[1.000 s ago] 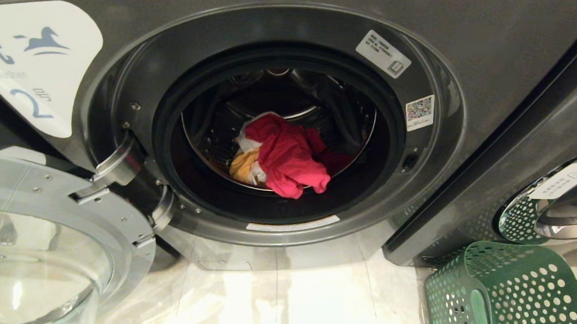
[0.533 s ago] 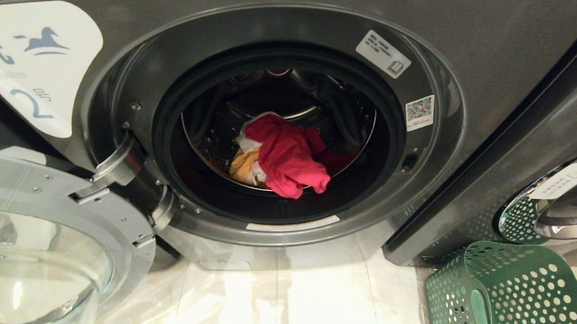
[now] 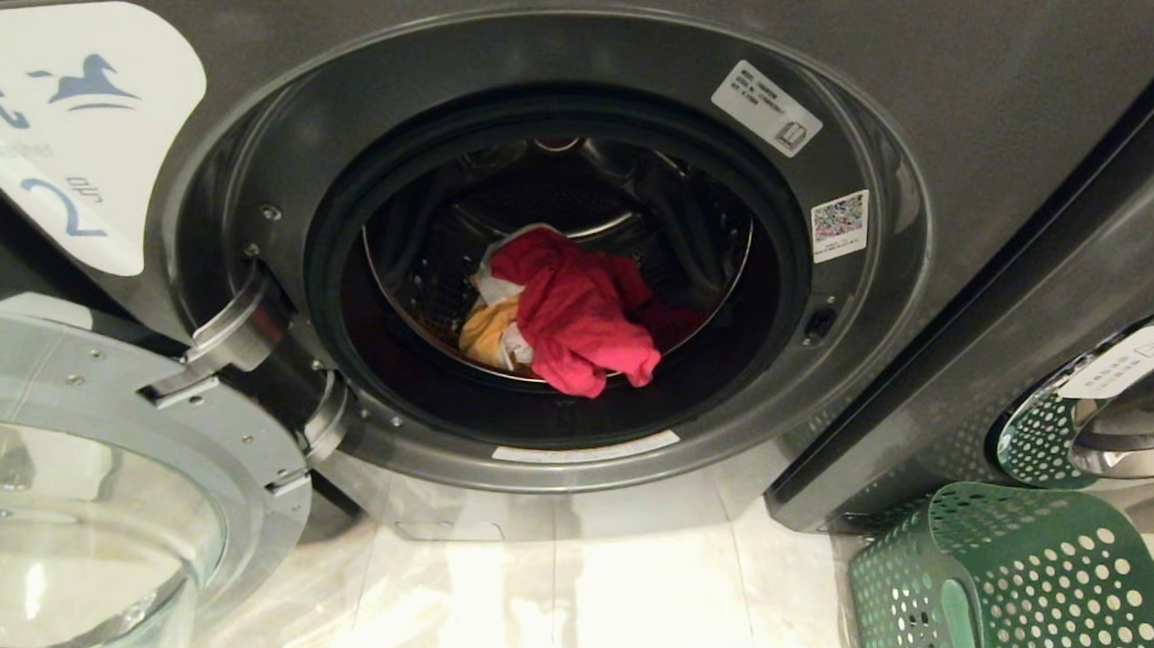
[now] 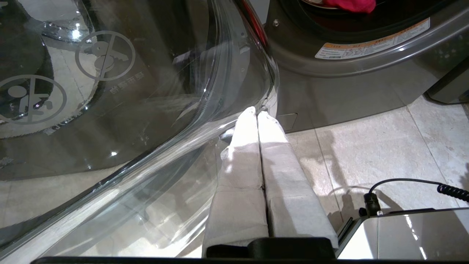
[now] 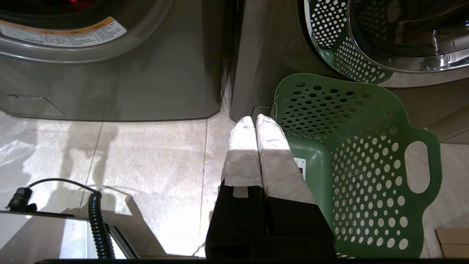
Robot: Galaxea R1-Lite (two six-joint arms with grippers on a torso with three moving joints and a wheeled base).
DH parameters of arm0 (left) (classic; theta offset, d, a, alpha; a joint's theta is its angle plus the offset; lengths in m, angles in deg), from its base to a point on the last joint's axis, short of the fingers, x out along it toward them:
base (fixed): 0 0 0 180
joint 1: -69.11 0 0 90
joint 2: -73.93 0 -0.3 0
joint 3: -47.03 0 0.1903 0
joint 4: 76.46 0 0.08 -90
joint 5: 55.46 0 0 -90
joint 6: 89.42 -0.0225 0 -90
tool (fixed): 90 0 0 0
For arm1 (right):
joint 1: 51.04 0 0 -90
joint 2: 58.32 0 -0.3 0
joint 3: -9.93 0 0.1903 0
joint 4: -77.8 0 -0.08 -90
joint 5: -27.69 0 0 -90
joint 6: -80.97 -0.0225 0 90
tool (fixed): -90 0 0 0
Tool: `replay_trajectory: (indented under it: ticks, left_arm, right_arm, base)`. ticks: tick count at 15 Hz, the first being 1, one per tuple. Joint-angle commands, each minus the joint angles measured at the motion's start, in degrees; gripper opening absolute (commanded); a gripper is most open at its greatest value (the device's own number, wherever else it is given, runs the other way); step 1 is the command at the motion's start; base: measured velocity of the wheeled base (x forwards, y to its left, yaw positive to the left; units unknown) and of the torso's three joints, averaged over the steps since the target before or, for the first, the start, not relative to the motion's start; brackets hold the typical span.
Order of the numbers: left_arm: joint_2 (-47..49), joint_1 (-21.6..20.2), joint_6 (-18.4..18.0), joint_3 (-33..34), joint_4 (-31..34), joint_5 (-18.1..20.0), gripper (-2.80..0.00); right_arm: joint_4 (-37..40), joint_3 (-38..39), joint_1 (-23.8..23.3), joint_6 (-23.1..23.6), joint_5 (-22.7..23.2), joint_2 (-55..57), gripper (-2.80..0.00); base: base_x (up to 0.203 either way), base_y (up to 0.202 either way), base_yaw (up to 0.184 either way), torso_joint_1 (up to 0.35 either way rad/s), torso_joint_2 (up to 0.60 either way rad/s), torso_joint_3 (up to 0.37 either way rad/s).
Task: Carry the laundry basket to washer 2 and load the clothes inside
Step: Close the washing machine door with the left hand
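Observation:
Washer 2 (image 3: 950, 116), dark grey with a white label showing a horse and a 2, fills the head view with its door (image 3: 78, 454) swung open to the left. The clothes (image 3: 568, 313), pink-red, yellow-orange and a bit of white, lie inside the drum. The green laundry basket (image 3: 1031, 602) stands empty on the floor at the lower right, beside the neighbouring washer. My left gripper (image 4: 257, 113) hangs shut low beside the open glass door, holding nothing. Just left of the basket's rim (image 5: 351, 79) my right gripper (image 5: 254, 118) hangs shut and empty.
A second grey washer (image 3: 1124, 398) with a chrome-ringed door stands at the right, its glass reflecting the basket. Pale floor tiles (image 3: 620, 607) lie in front of washer 2. Part of my base with a coiled cable (image 5: 97, 220) shows low in both wrist views.

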State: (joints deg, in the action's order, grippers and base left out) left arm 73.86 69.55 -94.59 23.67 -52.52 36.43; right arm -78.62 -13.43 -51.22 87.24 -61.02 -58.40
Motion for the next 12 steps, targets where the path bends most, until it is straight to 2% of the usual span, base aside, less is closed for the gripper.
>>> replay_trajectory:
  ticks: [1,5,12]
  left_arm:
    - [0.07,0.00,-0.02,0.00,0.03,-0.04,-2.80]
    - [0.07,0.00,0.16,0.00,-0.04,0.22,-2.80]
    - [0.07,0.00,0.77,0.00,-0.04,-0.31,-2.80]
  right_arm:
    - [0.07,-0.09,-0.06,0.14,0.03,0.17,-2.80]
    - [-0.03,0.00,0.01,-0.21,0.03,0.16,-2.80]
    - [-0.12,0.00,0.01,-0.39,0.11,0.16,-2.80]
  base:
    - [0.000,0.000,0.000,0.000,0.00,0.000]
    - [0.000,0.000,0.000,0.002,0.00,0.041]
    - [0.000,0.000,0.000,0.005,0.00,0.188]
